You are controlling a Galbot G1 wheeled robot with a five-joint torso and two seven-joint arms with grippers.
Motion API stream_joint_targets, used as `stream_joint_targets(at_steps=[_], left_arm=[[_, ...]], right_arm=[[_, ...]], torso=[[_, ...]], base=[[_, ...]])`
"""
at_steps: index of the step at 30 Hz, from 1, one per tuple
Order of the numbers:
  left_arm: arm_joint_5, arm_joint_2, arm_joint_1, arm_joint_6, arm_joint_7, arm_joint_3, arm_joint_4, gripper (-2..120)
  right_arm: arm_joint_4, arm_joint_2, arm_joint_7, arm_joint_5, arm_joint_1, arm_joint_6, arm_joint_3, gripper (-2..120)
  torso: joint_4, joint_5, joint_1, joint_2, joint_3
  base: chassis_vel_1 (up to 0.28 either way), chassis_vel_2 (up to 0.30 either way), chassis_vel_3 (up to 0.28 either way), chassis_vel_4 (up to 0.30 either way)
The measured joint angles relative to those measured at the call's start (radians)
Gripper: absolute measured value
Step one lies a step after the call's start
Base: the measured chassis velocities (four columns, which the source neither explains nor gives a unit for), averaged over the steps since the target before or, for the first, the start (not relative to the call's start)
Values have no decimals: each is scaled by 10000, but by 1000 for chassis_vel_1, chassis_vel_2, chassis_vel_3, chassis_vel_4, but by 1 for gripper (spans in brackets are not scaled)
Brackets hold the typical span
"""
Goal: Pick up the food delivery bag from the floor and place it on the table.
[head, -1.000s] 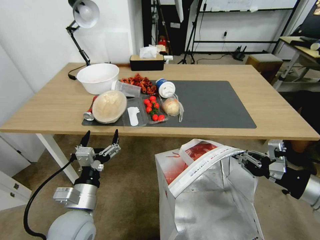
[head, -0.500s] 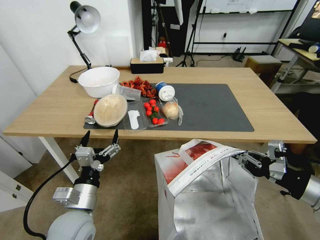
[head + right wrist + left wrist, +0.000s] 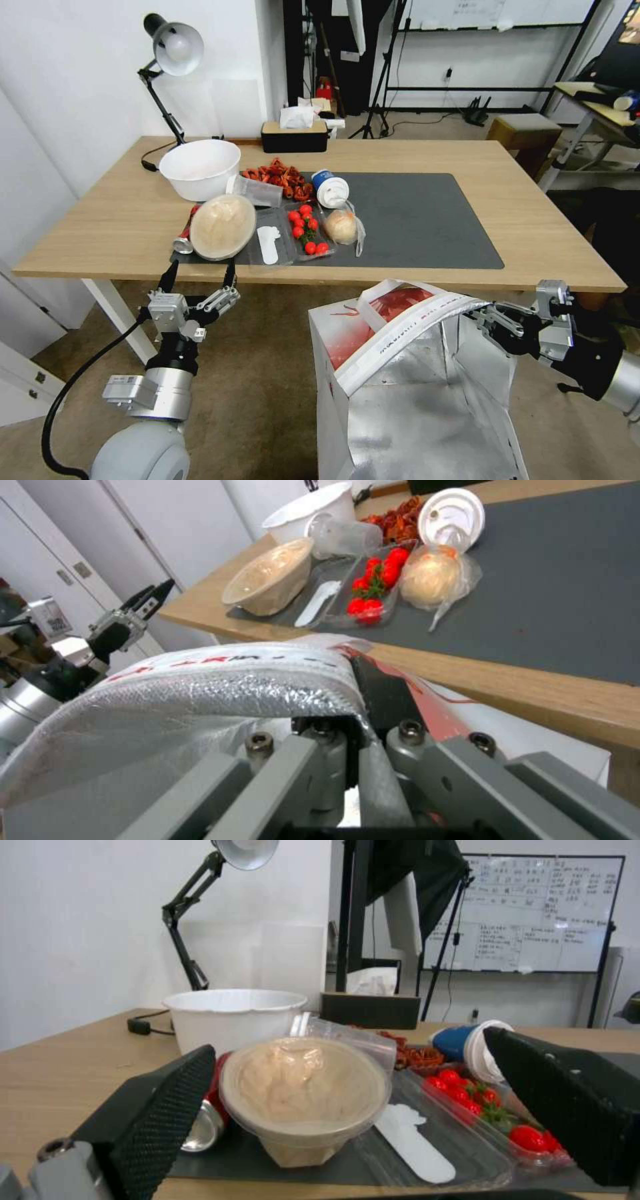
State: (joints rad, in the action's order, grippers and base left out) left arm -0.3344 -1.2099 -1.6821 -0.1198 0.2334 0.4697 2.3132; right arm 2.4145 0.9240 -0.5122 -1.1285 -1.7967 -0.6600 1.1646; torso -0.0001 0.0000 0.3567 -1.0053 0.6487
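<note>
A: Where is the big boxy red-and-white food delivery bag with the silver foil lining (image 3: 413, 393)?

B: In front of the long light-wood table on white legs (image 3: 120, 220), below the level of its near edge, mouth gaping so the foil inside shows. Whether its base touches the floor is hidden.

A: And the right gripper (image 3: 485, 317)?

B: Clamped on the bag's rim at its right side. In the right wrist view the fingers (image 3: 373, 690) pinch the white and foil edge (image 3: 220, 680) between them.

A: The left gripper (image 3: 199, 275)?

B: Held up beside the bag, well apart from it, just before the table edge, black fingers (image 3: 167, 1105) spread wide and holding nothing.

A: What's on the table?

B: A white bowl on the bare wood and, on the dark grey mat (image 3: 420, 220), a lidded tub of beige food (image 3: 222, 227), a clear tray of red cherry tomatoes (image 3: 307, 230) and a bagged bun (image 3: 342, 227).
</note>
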Motion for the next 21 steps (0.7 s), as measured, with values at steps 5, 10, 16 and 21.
stream_joint_targets(at_steps=[5, 10, 16, 21], left_arm=[[-3, 25, -16, -62, 5, 7, 26, 100], [-60, 30, 8, -139, 2, 40, -71, 100], [-91, 30, 64, -185, -3, 64, -339, 100], [-95, 29, 116, -227, -15, 33, -510, 100]], right_arm=[[29, 42, 0, 0, -7, -3, -21, 0], [64, 86, -3, 1, -27, -12, -3, 0], [228, 160, -38, -511, -109, -90, 649, 0], [476, 176, 69, -2035, -9, -214, 1659, 0]], torso=[[0, 0, 6, -13, 7], [0, 0, 1, 2, -1], [0, 1, -13, 29, -17], [0, 0, -21, 49, -29]], base=[[0, 0, 0, 0], [0, 0, 0, 0], [0, 0, 0, 0], [0, 0, 0, 0]])
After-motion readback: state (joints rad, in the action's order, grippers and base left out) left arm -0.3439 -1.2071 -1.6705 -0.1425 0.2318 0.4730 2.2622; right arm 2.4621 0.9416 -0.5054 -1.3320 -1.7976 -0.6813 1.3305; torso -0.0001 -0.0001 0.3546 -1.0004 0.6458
